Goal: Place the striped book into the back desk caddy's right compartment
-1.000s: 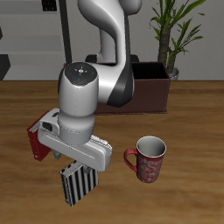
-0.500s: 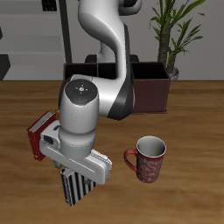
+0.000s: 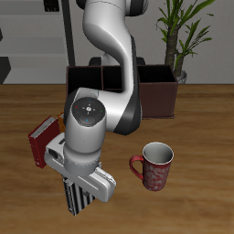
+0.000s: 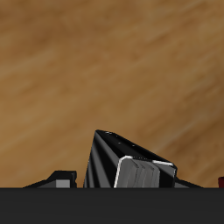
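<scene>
Now fingers (image 4: pixel 144 171) against striped book (image 3: pixel 79 197).

Arm swung lower toward table's front edge; tool (image 3: pixel 80 194) now over striped book (image 3: pixel 77 198).

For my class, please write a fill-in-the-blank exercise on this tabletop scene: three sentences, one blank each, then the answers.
1. The end effector is lowered over the thin book with black-and-white ____.
2. The long dark-brown desk caddy stands at the table's ____ edge.
3. The dark red ceramic ____ stands on the wooden table, apart from the book.

Missing words: stripes; back; mug
</scene>
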